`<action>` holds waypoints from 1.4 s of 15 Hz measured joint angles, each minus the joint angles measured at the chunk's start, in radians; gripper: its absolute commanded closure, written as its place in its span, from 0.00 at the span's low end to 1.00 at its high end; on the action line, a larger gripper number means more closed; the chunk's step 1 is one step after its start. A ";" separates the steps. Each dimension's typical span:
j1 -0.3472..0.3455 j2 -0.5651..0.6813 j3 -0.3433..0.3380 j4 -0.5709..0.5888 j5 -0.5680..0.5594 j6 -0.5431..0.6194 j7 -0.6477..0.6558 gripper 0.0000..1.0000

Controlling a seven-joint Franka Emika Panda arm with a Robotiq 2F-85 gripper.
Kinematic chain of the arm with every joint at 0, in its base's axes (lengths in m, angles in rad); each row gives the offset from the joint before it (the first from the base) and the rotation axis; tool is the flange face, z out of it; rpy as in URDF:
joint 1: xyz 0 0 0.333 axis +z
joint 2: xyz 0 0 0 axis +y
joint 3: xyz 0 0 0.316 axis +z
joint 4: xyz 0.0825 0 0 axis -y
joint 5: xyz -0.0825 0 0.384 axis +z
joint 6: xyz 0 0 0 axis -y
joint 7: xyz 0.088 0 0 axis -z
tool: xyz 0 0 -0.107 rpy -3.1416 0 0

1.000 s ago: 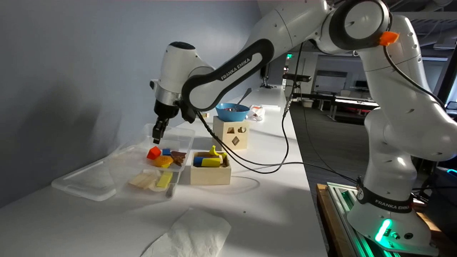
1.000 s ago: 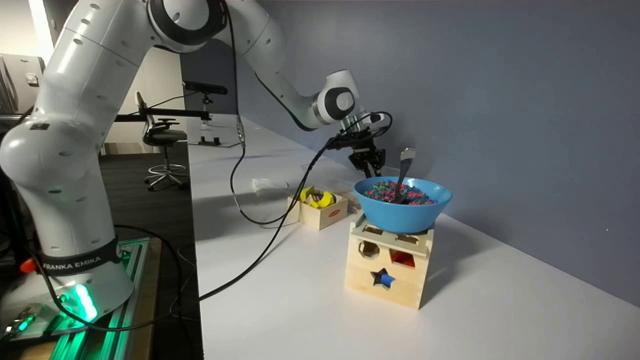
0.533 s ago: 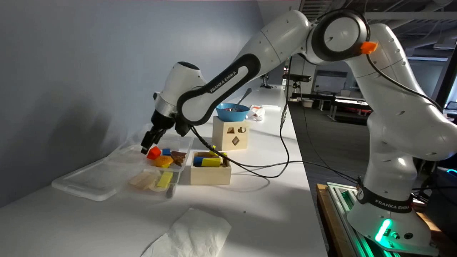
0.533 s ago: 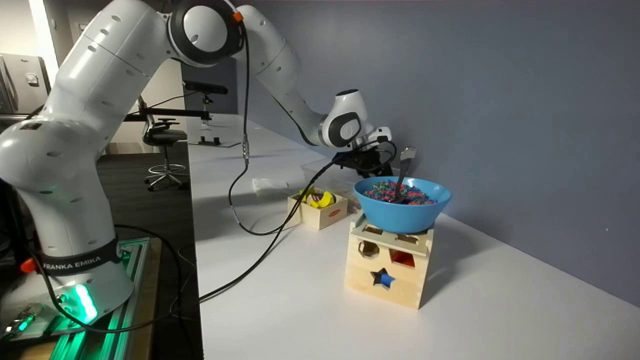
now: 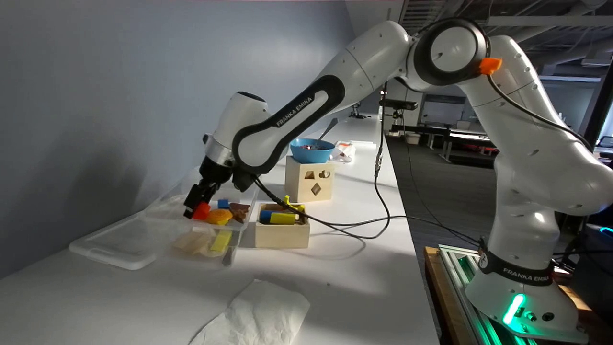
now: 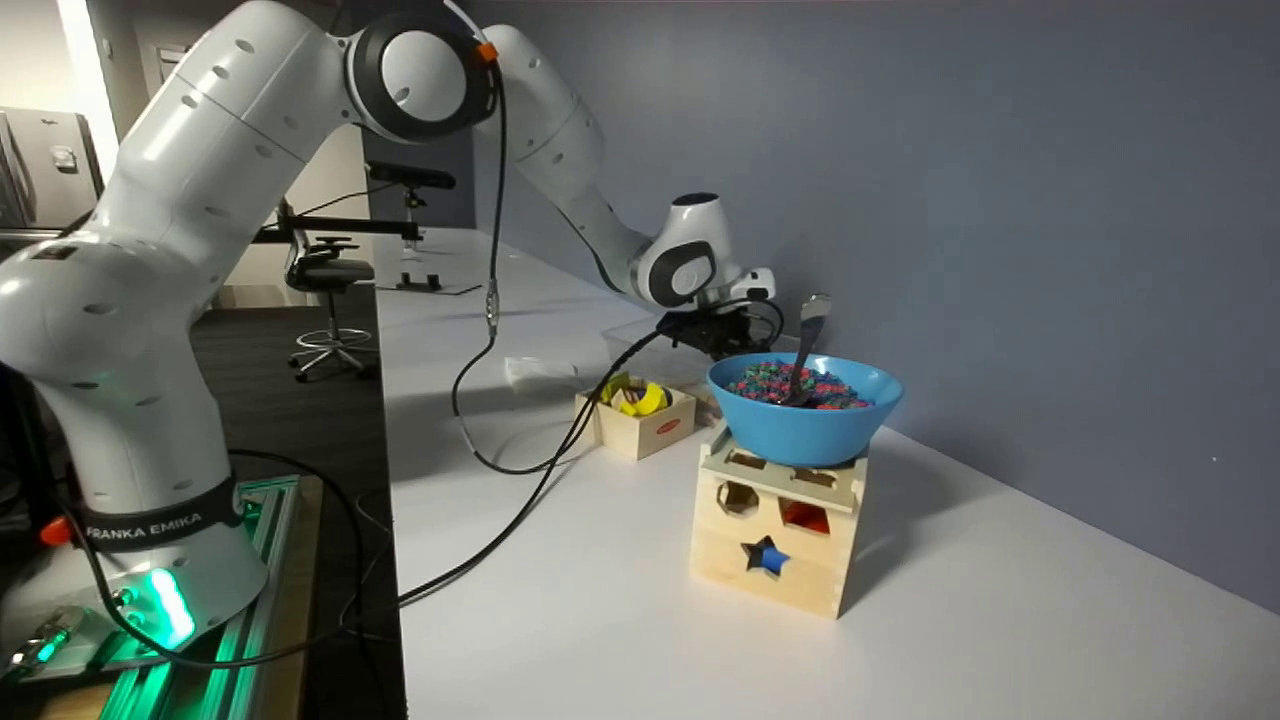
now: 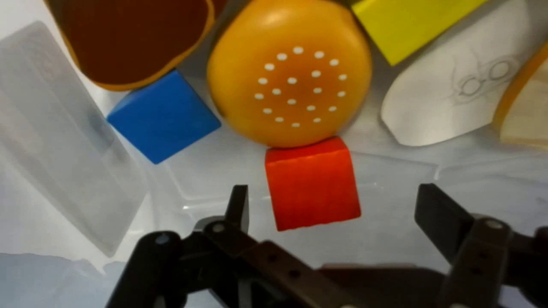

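Wrist view: we see the black two-finger gripper (image 7: 336, 207) with its jaws set wide. One smooth red block (image 7: 312, 184) appears between them, a gap on either side; we place it inside a clear plastic container (image 5: 242, 195), whose see-through edges are hard to follow. In an exterior view the gripper covers part of the block.

Close around it we count one round orange bun with white dots (image 7: 291, 77), meeting the block's edge; one blue block (image 7: 165, 117); and one flat white piece with drawn lines (image 7: 445, 94). Three pieces are cut off by the frame: one brown piece with an orange rim (image 7: 132, 38), one yellow block (image 7: 409, 25) and one pale slice with an orange-brown edge (image 7: 526, 113).

Beside the container we log one open wooden box (image 5: 282, 235); its yellow and blue pieces (image 5: 282, 218) overlap, so we give no total. Further off stands one pale wooden cube with cut-out holes (image 6: 808, 568), bearing one round blue bowl (image 6: 800, 430). Small multicoloured bits (image 6: 765, 383) bury the lower end of one tilted utensil (image 6: 808, 335). In an exterior view the bowl hides the gripper's lower end.
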 measured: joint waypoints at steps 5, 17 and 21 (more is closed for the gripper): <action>-0.023 -0.006 0.009 -0.004 0.004 -0.031 -0.037 0.38; -0.002 -0.135 0.014 -0.095 -0.068 -0.090 -0.238 0.81; -0.031 -0.316 0.056 -0.274 -0.055 -0.111 -0.347 0.81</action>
